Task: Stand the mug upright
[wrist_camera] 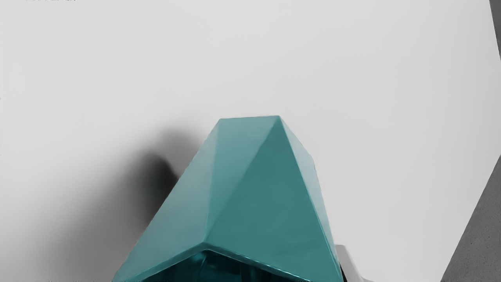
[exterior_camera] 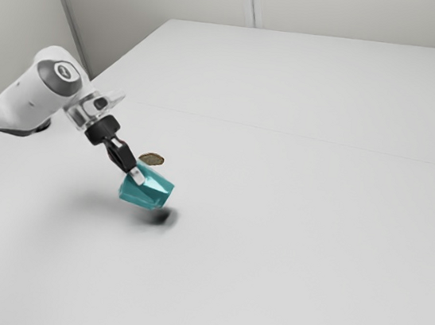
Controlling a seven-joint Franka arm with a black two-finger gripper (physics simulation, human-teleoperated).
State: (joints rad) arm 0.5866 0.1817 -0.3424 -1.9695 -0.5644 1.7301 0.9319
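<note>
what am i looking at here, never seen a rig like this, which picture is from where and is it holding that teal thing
This is a robot arm, ending in a black two-finger gripper. The exterior view is from a camera beside the arm, which reaches in from that view's left. The wrist view is from a camera on the arm's hand, looking past the teal, many-sided mug.

The gripper does appear to hold that mug, tilted, over a white table. Near it on the table is something small, flat and brown; I can't tell what.
</note>
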